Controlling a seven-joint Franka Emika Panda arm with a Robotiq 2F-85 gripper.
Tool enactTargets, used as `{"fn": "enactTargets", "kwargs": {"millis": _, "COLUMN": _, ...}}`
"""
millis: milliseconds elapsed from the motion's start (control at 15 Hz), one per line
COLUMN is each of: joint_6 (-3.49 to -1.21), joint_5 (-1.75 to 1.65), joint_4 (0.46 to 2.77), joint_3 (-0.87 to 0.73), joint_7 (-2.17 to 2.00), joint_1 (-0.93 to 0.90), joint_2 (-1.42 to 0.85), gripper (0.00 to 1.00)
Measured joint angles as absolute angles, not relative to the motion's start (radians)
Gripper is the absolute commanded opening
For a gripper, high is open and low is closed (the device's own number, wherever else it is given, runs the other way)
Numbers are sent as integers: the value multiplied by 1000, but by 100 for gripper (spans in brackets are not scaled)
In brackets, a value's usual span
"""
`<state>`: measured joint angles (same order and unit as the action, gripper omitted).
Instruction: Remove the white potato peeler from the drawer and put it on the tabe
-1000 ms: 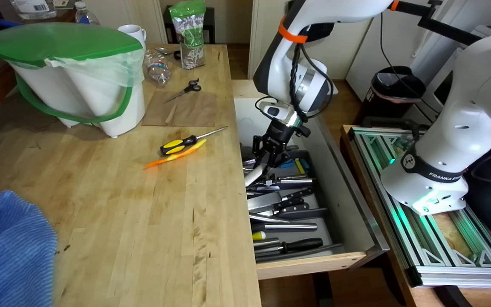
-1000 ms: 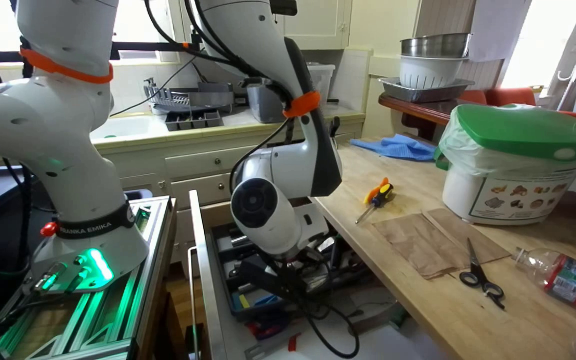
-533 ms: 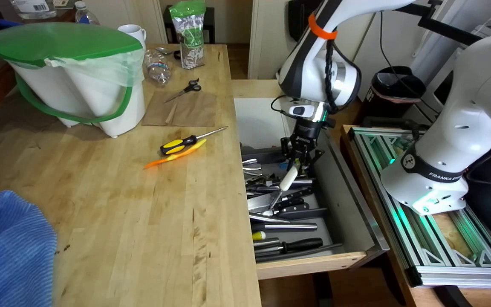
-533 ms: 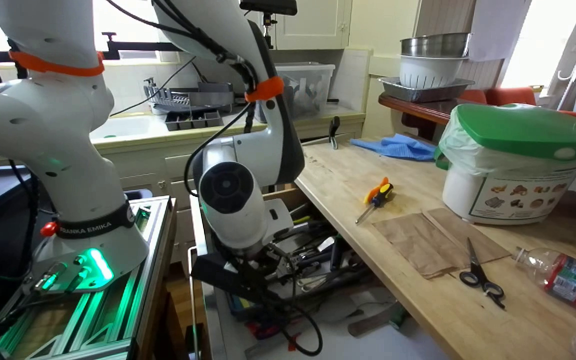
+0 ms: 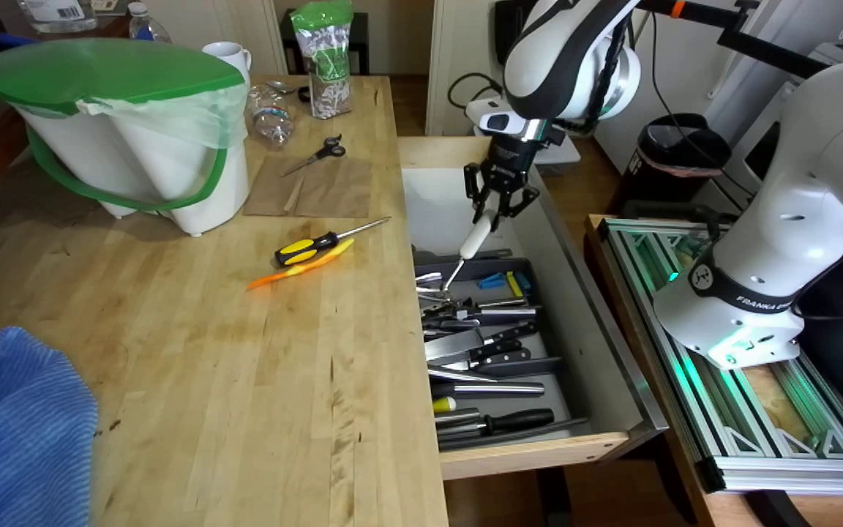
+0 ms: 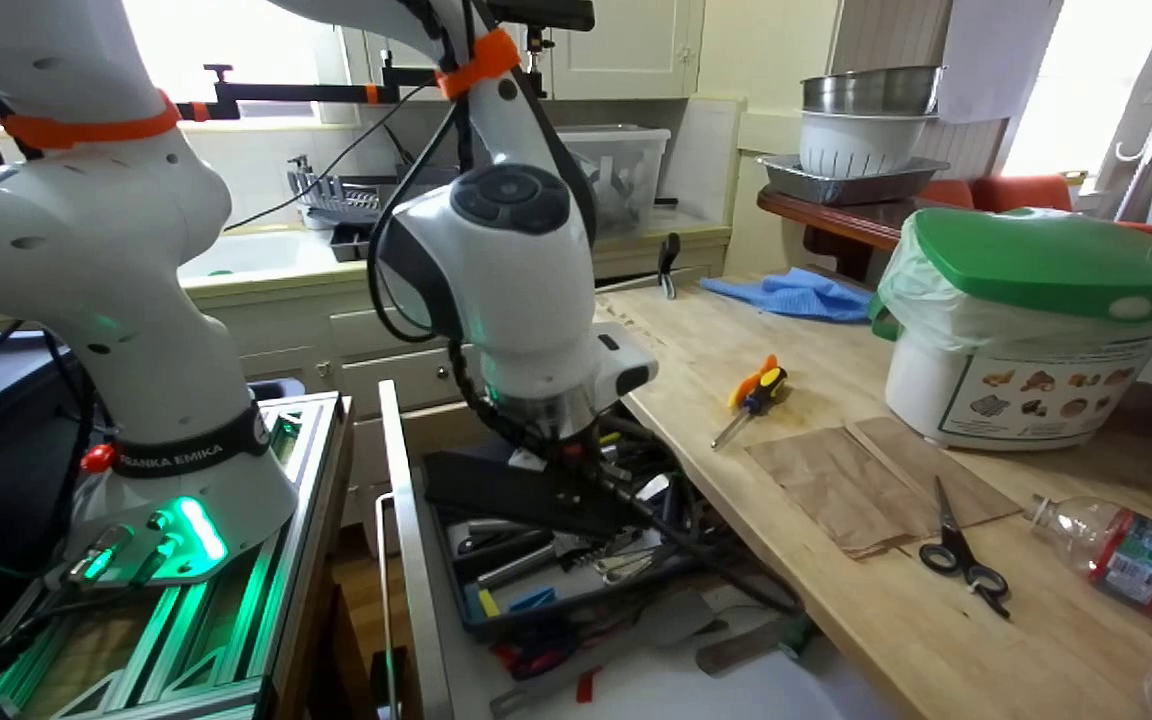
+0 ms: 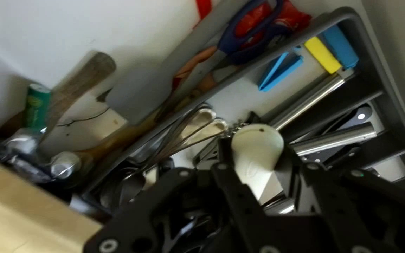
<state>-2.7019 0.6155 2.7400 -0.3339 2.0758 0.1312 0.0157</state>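
White potato peeler [image 5: 476,237] tilted in the pincer [image 7: 256,149]; drawer [image 5: 588,329] beneath

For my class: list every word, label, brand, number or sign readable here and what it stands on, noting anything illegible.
"FRANKA EMIKA": black band around the robot's base, pieced from both exterior views.
Round emblem, no legible letters: same band.
Too small or blurred to read: white bin's label, lying bottle's label, green packet, barcode label, green cylinder.
No legible numbers.
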Motion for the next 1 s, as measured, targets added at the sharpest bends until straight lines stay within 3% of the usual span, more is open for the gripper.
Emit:
{"fn": "enactTargets", "kwargs": {"millis": 200, "joint_6": -2621, "joint_5": 488, "joint_4": 2734, "joint_3": -327, "joint_7": 2020, "joint_1": 168, "joint_2": 162, "gripper": 9}}
{"fn": "enactTargets", "kwargs": {"millis": 600, "joint_6": -2228, "joint_5": 495, "joint_4": 2677, "joint_3": -387, "joint_7": 1992, "joint_1": 181, "joint_2": 491, "gripper": 9}}
{"fn": "enactTargets", "kwargs": {"millis": 1000, "joint_6": -2417, "joint_5": 692, "joint_4": 2617, "joint_3": -398, "joint_7": 1849, "joint_1": 138, "joint_2": 530, "gripper": 9}}
